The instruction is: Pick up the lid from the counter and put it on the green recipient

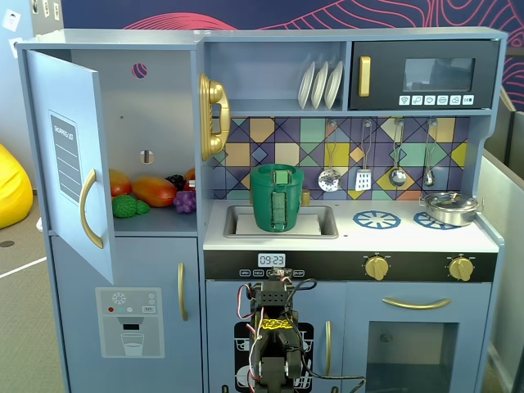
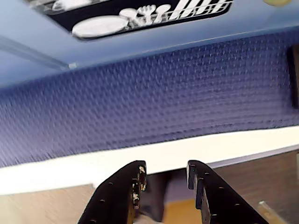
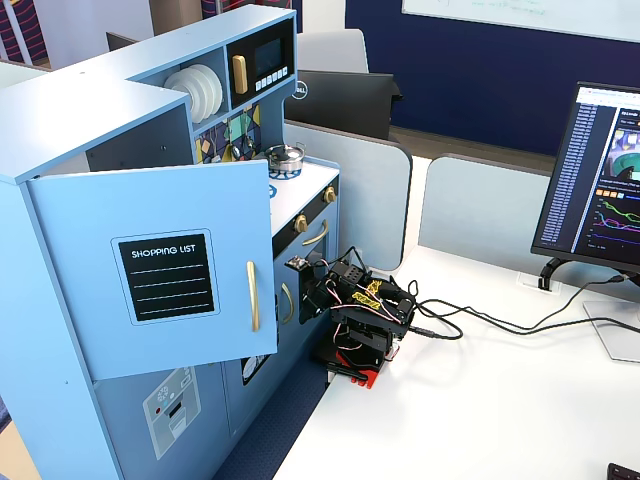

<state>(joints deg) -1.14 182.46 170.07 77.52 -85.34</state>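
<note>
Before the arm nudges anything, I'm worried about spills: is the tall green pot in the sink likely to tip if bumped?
Probably somewhat. The green pot stands taller than it is wide, so a high bump could rock it. It looks like plastic, so likely light. The sink walls around its base may stop sliding.

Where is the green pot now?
In a fixed view, the green pot stands upright in the sink, left of the blue burner rings.
</note>
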